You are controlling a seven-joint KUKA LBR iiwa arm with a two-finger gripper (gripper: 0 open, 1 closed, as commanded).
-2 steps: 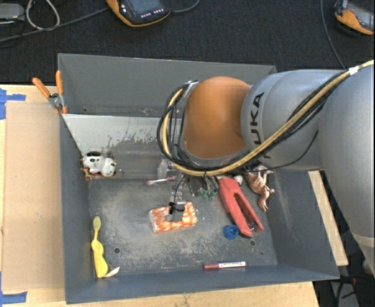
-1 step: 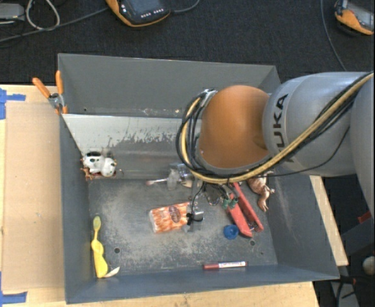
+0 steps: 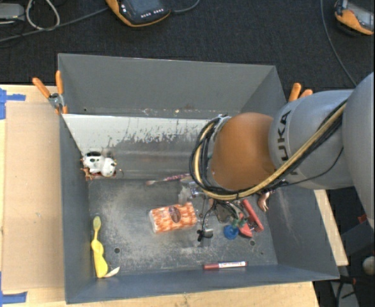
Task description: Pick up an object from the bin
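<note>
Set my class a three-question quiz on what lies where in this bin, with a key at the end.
1. True or false: the yellow toothbrush lies near the wall of the bin on the view's left.
2. Which of these lies nearest the gripper? A the orange packet; B the small white toy; C the yellow toothbrush.
3. Fill in: the red and white pen lies by the wall toward the view's ____ edge.
Key: 1 true; 2 A; 3 bottom.
</note>
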